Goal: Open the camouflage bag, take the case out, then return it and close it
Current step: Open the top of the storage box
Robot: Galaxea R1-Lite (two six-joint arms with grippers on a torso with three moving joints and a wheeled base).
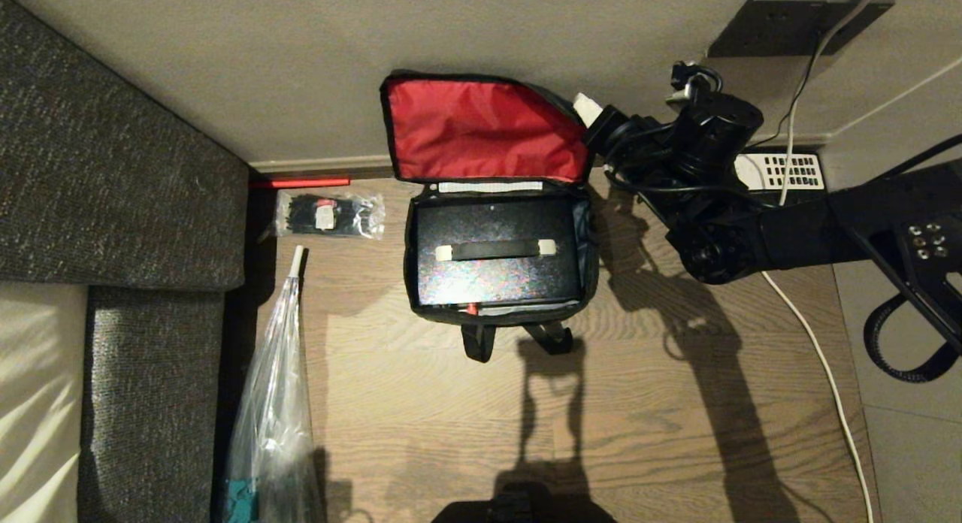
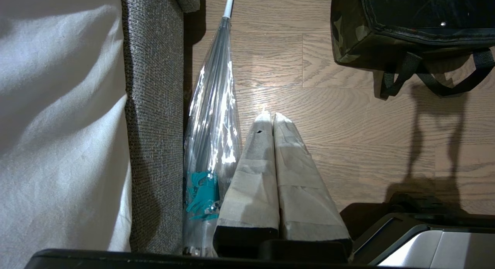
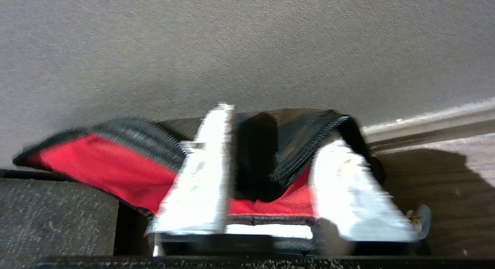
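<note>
The camouflage bag (image 1: 579,279) is sitting on the wooden floor (image 1: 661,403), close to the wall (image 1: 225,64), with its lid (image 1: 481,128) standing open and leaning back toward that wall, red lining facing me. The case (image 1: 496,260) is lying flat inside the bag, filling most of the opening, its black handle bar (image 1: 496,249) across the top and a small red latch (image 1: 472,309) at the near edge. Two black straps (image 1: 518,341) are trailing from the bag's near side onto the floor.

My right pincer (image 3: 270,176) is hovering at the lid's right upper corner, its two white-wrapped fingers (image 3: 203,191) standing apart on either side of the lid's black zippered edge; the jaws are released and I cannot tell whether they are touching the fabric. My left pincer (image 2: 272,120) is hanging parked above the floor, well apart from the bag, its taped fingers pressed together and clenched on nothing.

To the bag's left, a clear packet of black items (image 1: 329,215) is lying near the wall. A folded transparent umbrella (image 1: 274,403) is lying along the grey sofa (image 1: 113,170). A white cable (image 1: 819,358) is running across the floor on the right.
</note>
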